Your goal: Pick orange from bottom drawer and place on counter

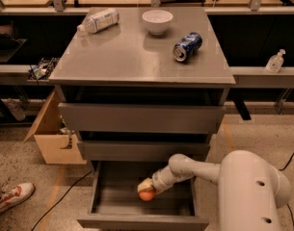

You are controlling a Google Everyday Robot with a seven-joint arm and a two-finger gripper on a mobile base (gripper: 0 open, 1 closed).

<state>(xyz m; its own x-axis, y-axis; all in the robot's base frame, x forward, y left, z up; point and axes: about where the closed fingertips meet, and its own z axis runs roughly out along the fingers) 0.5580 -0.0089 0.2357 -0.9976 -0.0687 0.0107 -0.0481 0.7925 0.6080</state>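
The orange (147, 195) is inside the open bottom drawer (108, 203), near the middle of its grey floor. My gripper (146, 190) reaches down into the drawer from the right and is closed around the top of the orange. My white arm (194, 168) comes in from the large white body at the lower right. The counter (132, 54) is the grey top of the cabinet, well above the drawer.
On the counter lie a plastic bottle (98, 20) at the back left, a white bowl (157, 21) at the back and a blue can (187, 46) on its side at the right. A cardboard box (52, 138) stands left of the cabinet. A shoe (9, 198) shows at the lower left.
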